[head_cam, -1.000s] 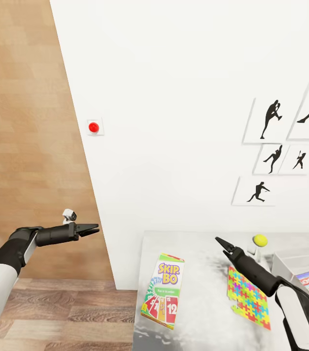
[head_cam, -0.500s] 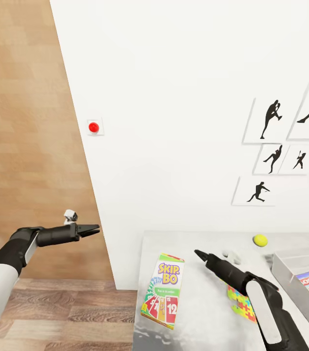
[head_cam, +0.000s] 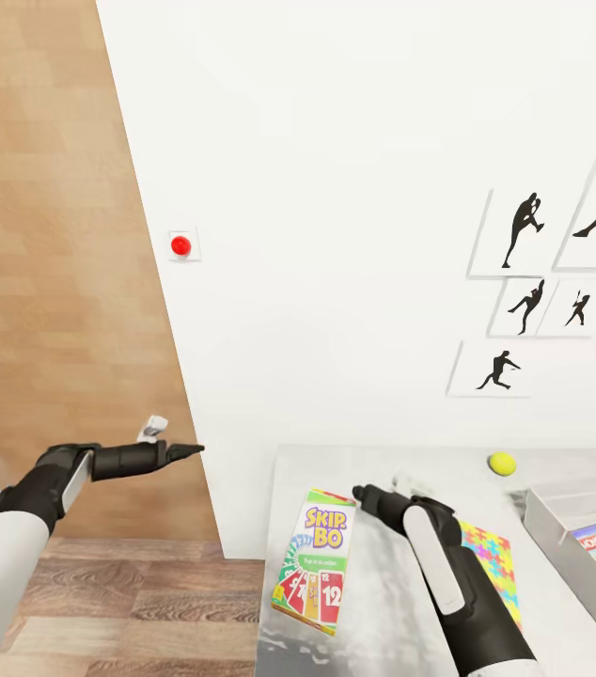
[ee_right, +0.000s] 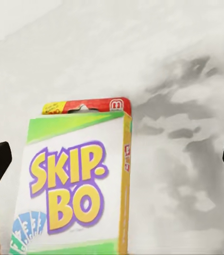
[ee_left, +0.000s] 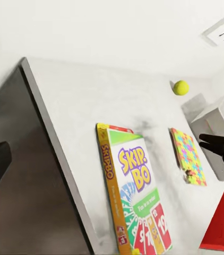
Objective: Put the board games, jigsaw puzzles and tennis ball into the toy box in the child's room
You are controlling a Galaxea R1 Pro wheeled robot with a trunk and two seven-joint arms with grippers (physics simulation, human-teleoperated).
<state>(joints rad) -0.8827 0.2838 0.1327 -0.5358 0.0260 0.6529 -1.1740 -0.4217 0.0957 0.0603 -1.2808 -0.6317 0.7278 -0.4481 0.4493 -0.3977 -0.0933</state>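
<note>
Right claw poised above the surface, fingers spread wide, as the right wrist view shows with a dark fingertip at each side of the frame and nothing held between. Green-orange-red board game lying flat near the surface's left edge, slightly left of the claw tips. Long axis running from near edge toward far edge, roughly parallel with the left edge. Red title band at the far end, card fan at the near end, "SKIP-BO" lettering across a white panel. Right arm clearly nearer. Left claw held off the surface over the floor beside the wall; finger state cannot be told. Jigsaw puzzle flat behind the right forearm, partly hidden. Tennis ball near the far edge. Toy box toward the right end, holding one printed game box.
</note>
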